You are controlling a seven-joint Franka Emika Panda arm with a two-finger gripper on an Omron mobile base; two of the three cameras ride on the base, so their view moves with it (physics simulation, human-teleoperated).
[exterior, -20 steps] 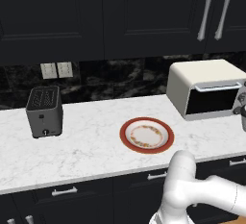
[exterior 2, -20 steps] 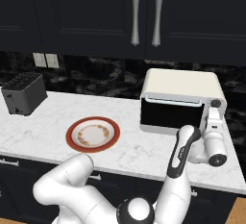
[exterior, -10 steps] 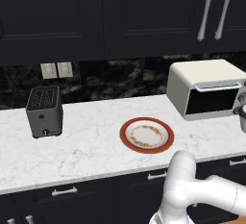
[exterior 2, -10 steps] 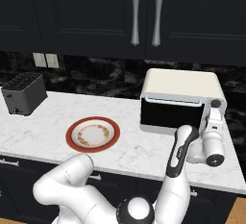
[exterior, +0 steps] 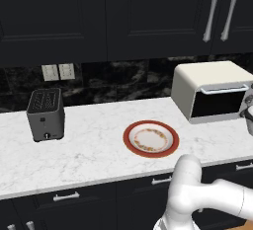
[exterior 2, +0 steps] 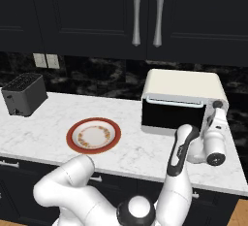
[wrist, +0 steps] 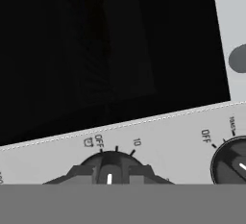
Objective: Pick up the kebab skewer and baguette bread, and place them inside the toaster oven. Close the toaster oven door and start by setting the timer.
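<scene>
With the toaster oven door (exterior 2: 173, 116) shut and the plate (exterior 2: 93, 135) bare, only the timer remains: my claw (wrist: 109, 174) is clenched on its knob (wrist: 109, 163) at 6 o'clock.

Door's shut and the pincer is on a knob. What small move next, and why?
Probably turn the timer knob off OFF toward the 10 mark. The pincer sits closed on it, its pointer is near OFF, the oven door looks shut, and the plate is bare.
</scene>
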